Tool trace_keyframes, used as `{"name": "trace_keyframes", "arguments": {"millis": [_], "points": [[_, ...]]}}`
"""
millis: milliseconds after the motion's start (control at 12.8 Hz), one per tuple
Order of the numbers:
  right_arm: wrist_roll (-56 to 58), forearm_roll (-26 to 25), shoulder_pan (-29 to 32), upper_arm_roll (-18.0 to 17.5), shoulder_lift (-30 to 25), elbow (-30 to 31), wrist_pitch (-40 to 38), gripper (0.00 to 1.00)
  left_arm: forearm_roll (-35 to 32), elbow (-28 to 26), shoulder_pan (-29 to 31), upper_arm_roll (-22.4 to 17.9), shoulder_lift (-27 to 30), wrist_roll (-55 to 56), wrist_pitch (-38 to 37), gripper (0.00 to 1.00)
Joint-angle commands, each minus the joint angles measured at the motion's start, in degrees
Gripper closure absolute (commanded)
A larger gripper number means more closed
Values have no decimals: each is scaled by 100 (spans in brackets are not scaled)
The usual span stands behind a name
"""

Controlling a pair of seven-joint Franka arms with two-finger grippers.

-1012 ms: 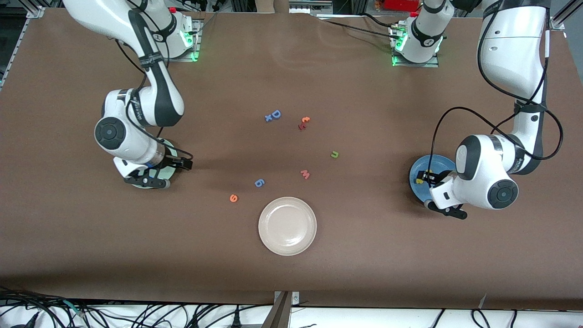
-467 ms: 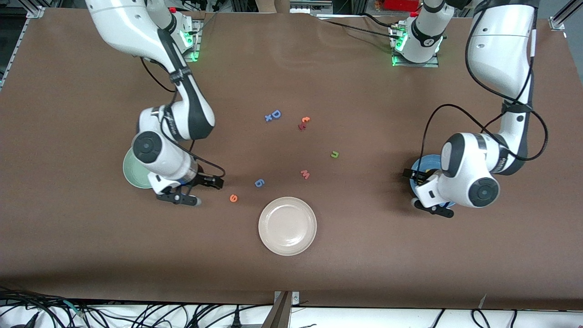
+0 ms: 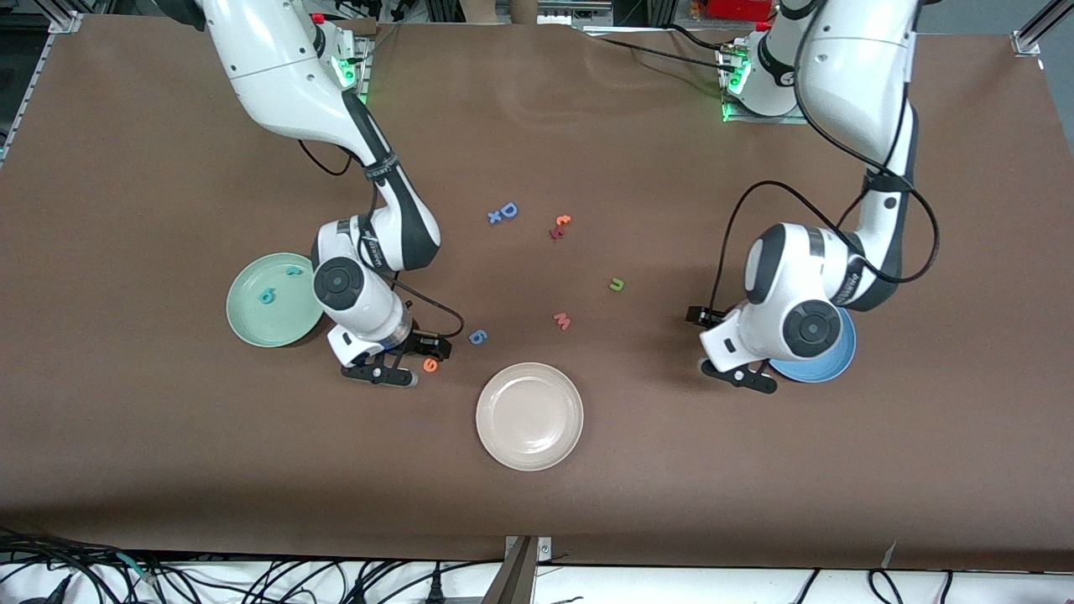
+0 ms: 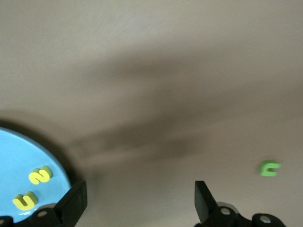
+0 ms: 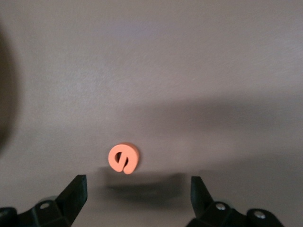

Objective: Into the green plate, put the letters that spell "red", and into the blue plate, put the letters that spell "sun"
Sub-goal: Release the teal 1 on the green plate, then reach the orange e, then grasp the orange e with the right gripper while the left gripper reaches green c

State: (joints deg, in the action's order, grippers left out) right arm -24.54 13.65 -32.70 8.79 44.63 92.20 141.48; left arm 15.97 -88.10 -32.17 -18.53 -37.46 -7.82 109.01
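The green plate (image 3: 252,323) lies toward the right arm's end and holds two teal letters (image 3: 268,295). The orange e (image 3: 430,364) lies on the table, nearer the middle than this plate. My right gripper (image 3: 405,361) is open low over the table, and the e (image 5: 123,158) lies just ahead of its gap (image 5: 138,196). The blue plate (image 3: 831,362) is half hidden under the left arm. It (image 4: 19,161) holds two yellow letters (image 4: 40,175). My left gripper (image 3: 723,347) hangs open and empty beside it (image 4: 140,198). The dark green letter (image 3: 617,284) lies on the table.
A cream-white plate (image 3: 529,415) sits nearest the front camera in the middle. Loose letters lie mid-table: a blue round one (image 3: 477,337), a pink w (image 3: 562,320), a blue D (image 3: 508,210) and a red-orange pair (image 3: 559,227).
The right arm swung from over the green plate to the orange e. The left gripper opened over the blue plate and moved off it toward the middle.
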Motion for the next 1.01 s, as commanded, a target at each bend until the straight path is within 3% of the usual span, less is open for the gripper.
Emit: {"name": "trace_keyframes", "arguments": {"millis": [0, 234, 467, 779, 935], "points": [[-51, 59, -114, 17, 177, -185, 169, 7, 143, -129, -780, -484, 326, 210, 93, 0], [10, 15, -114, 35, 195, -185, 213, 34, 134, -190, -1586, -790, 353, 806, 453, 0], [-15, -345, -88, 70, 186, -185, 222, 34, 125, -339, -2397, -1021, 353, 1238, 813, 0], [19, -372, -97, 70, 195, -185, 415, 34, 125, -1619, -2917, -1135, 747, 1265, 2156, 0], [11, -442, -114, 70, 195, -185, 433, 34, 108, -1860, -2926, -1117, 784, 1222, 2378, 0]]}}
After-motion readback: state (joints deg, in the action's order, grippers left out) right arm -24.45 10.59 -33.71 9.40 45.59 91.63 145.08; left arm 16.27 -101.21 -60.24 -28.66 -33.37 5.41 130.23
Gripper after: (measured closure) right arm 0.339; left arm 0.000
